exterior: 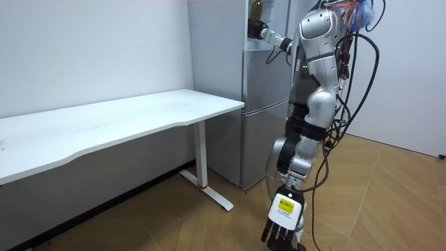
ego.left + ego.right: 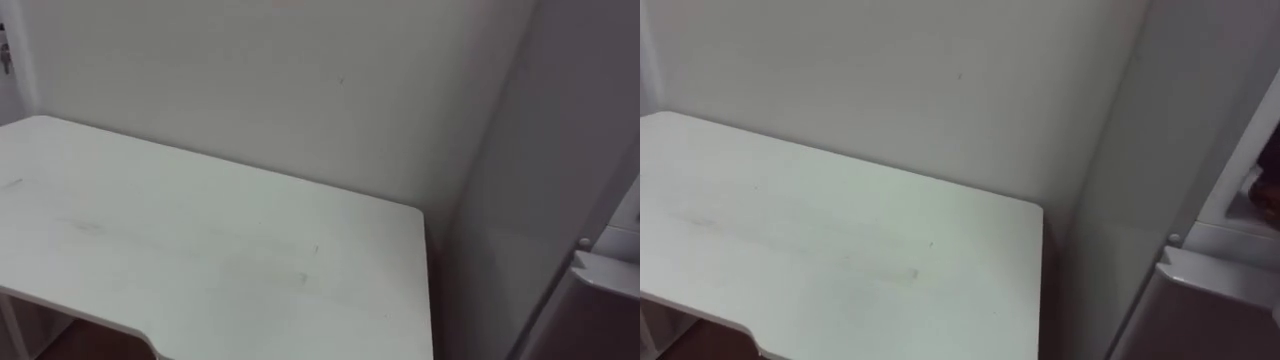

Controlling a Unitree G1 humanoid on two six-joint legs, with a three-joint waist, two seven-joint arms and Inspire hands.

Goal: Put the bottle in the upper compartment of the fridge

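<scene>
Status, room view: the robot is stood at the tall grey two-door fridge (image 1: 261,118), centre of frame, just right of the long white height-adjustable desk (image 1: 139,115).

- The dark brown bottle (image 1: 255,10) is seen at the top edge of the frame, level with the upper fridge compartment and clear of the desk.
- It is held by the right hand (image 1: 259,30), which is raised on an outstretched arm toward the room view's left. The fingers look wrapped round the lower body of the bottle, though they are small at this range, so this is a judgement.
- Bottle long axis: upright, with the neck up and cropped by the frame edge. The bottle sits directly above the holding hand.
- The left hand (image 1: 282,224) is hung low at bottom centre with fingers straight and loose, nothing held. It is well away from the bottle and idle.

Key relation: the bottle is carried at the mouth of the upper compartment. Whether it is past the opening or resting on a shelf cannot be told.

Judged next: a short push inward, the base set down with the axis kept vertical, then release. The main risk is judged to be tipping at release.

In the eye views the head is aimed at the desk top and wall, with the fridge at the right edge of frame.
</scene>
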